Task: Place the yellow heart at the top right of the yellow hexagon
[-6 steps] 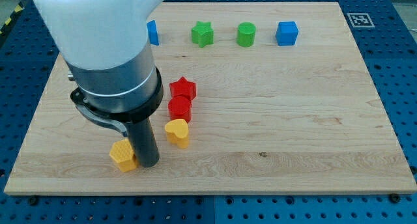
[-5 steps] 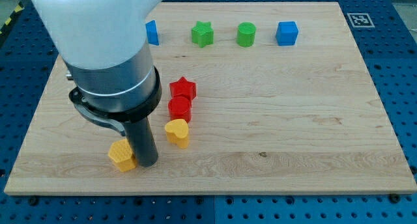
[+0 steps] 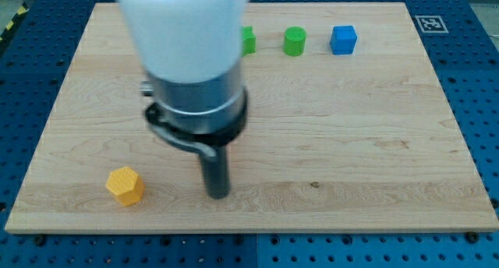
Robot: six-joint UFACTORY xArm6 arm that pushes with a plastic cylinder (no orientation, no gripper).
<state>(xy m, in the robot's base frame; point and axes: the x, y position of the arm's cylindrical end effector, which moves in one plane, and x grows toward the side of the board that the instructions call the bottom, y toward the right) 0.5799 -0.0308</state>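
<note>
The yellow hexagon (image 3: 125, 185) lies near the board's bottom left. My tip (image 3: 217, 195) rests on the board well to the right of the hexagon, apart from it. The yellow heart does not show; the rod and the arm's body cover the spot above my tip. No block touches my tip as far as I can see.
A green star (image 3: 248, 40), partly hidden by the arm, a green cylinder (image 3: 294, 41) and a blue cube (image 3: 343, 39) stand in a row along the top of the wooden board (image 3: 374, 143). The arm's body hides the board's middle left.
My tip has moved to the right, away from the yellow hexagon. The hexagon now sits a little further left. The yellow heart, both red blocks and the left blue block are now hidden by the arm.
</note>
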